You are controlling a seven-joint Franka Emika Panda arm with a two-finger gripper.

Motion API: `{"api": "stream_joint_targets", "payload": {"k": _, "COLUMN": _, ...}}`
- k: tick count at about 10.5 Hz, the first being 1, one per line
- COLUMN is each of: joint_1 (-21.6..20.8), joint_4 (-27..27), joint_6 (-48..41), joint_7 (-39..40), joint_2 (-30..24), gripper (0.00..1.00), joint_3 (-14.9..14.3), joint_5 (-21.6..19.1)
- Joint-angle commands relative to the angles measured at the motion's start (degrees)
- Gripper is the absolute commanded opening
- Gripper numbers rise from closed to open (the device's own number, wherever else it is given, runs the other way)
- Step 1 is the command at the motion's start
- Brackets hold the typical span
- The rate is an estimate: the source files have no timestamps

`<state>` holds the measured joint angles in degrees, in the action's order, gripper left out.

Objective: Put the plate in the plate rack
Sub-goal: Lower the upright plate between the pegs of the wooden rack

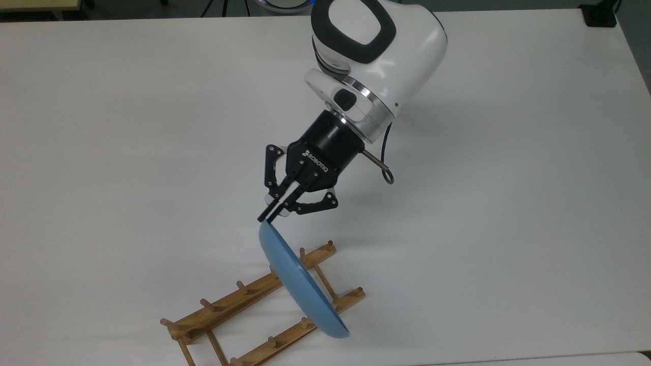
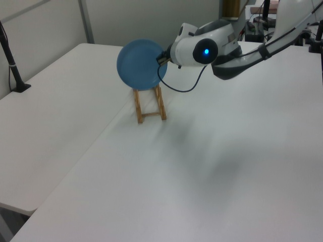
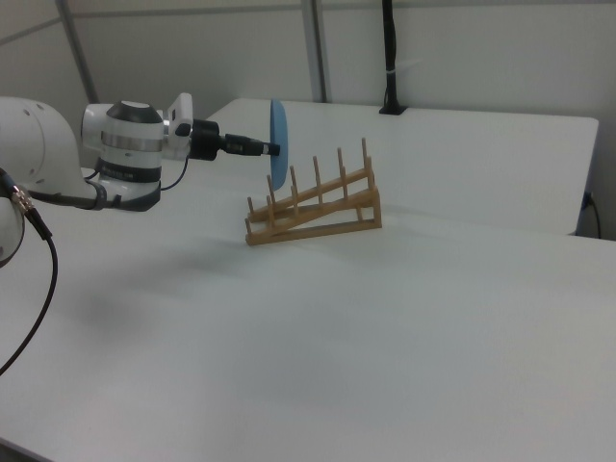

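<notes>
Rim grip looks like the only real handle: the end effector [image 1: 268, 217] is clamped on the plate [image 1: 300, 284] edge, holding it upright over the rack [image 1: 244, 297], and that stiff glossy thing probably slips easily.

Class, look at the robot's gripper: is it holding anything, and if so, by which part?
Yes. The gripper is shut on the plate, pinching its rim at the side nearest the arm, so the plate hangs on edge over the rack.
</notes>
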<state>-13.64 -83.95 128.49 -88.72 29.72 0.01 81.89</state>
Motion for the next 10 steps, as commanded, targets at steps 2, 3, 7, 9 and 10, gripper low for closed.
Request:
{"api": "stream_joint_targets", "payload": {"k": 2, "joint_1": -1.03, "joint_4": -3.14, "joint_6": -1.13, "joint_7": -1.28, "joint_2": -0.37, "gripper": 0.00, "joint_3": -0.53, "joint_5": 3.35}}
{"api": "stream_joint_targets", "payload": {"k": 3, "joint_1": -1.03, "joint_4": -3.67, "joint_6": -1.39, "joint_7": -2.67, "joint_2": -0.37, "gripper": 0.00, "joint_3": -0.53, "joint_5": 4.06}}
{"api": "stream_joint_targets", "payload": {"k": 7, "joint_1": -0.42, "joint_4": -5.88, "joint_6": -1.84, "joint_7": -3.21, "joint_2": -0.37, "gripper": 0.00, "joint_3": -0.53, "joint_5": 4.95}}
{"api": "stream_joint_targets", "payload": {"k": 9, "joint_1": -0.16, "joint_4": -5.96, "joint_6": -1.75, "joint_7": -3.30, "joint_2": -0.28, "gripper": 0.37, "joint_3": -0.53, "joint_5": 4.42}}
{"api": "stream_joint_targets", "payload": {"k": 10, "joint_1": -0.07, "joint_4": -5.96, "joint_6": -1.75, "joint_7": -3.22, "joint_2": -0.28, "gripper": 0.51, "joint_3": -0.53, "joint_5": 4.33}}
